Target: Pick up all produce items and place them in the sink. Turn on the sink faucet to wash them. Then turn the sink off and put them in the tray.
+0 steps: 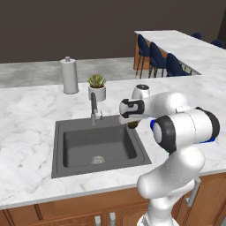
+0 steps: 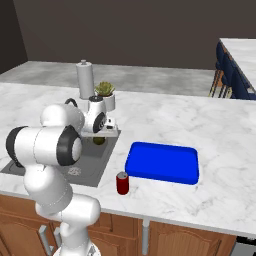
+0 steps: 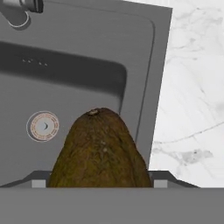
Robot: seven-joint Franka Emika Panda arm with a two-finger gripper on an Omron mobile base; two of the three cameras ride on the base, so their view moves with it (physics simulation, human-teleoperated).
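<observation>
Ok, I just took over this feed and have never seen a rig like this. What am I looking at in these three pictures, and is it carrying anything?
It is a rendered kitchen with a white robot arm on a driving base. Two pictures come from cameras on the base, behind the arm to its left and right. The third looks along the end effector from the hand.

On the marble counter: a dark grey sink with a slim faucet, a paper-towel roll, a potted succulent, a blue tray and a small red can.

The end effector holds a brown-olive produce item between its fingers, above the right side of the sink. I see no water running.
</observation>
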